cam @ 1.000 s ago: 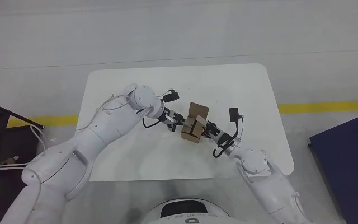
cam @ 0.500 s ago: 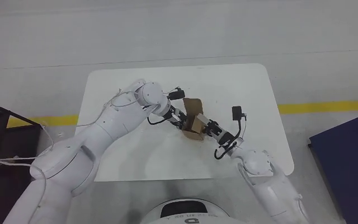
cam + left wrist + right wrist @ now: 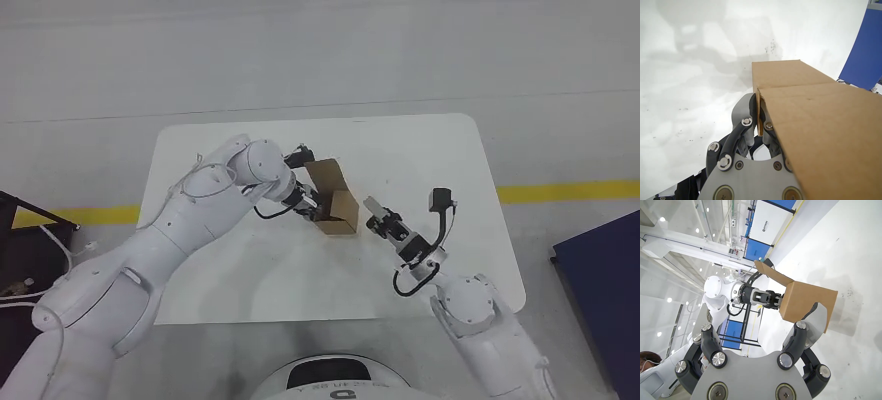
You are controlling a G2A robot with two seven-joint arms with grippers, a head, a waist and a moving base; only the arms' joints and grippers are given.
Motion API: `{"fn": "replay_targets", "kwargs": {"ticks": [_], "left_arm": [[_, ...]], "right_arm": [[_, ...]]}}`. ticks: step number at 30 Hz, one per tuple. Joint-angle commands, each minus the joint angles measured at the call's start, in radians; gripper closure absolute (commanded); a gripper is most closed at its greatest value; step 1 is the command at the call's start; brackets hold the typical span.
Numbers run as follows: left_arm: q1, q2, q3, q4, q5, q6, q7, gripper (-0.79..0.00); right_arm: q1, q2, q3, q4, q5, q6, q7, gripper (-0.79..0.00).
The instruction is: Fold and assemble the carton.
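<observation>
Carton: we locate the brown cardboard carton (image 3: pixel 338 205) near the middle of the white surface (image 3: pixel 230 280), with one flap raised at its far side.
Left end effector: we find the left end effector (image 3: pixel 758 108) clamped on the edge of the carton's left wall, one finger on each face of the board.
Right end effector: we see the right end effector (image 3: pixel 373 210) just right of the carton, clear of it, with its fingers spread apart.
Base contact: we cannot tell whether the carton's base touches the surface.

The white wall panel (image 3: pixel 776 217) bears brand lettering.
</observation>
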Motion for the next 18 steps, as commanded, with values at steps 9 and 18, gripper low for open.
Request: {"fn": "replay_targets", "kwargs": {"ticks": [9, 18], "left_arm": [[0.044, 0.043, -0.048, -0.093, 0.056, 0.104, -0.066, -0.785], [0.109, 0.109, -0.205, -0.156, 0.014, 0.117, -0.078, -0.785]], "right_arm": [[0.065, -0.007, -0.048, 0.092, 0.018, 0.025, 0.031, -0.785], [0.121, -0.013, -0.079, 0.142, -0.026, 0.052, 0.019, -0.785]]}}
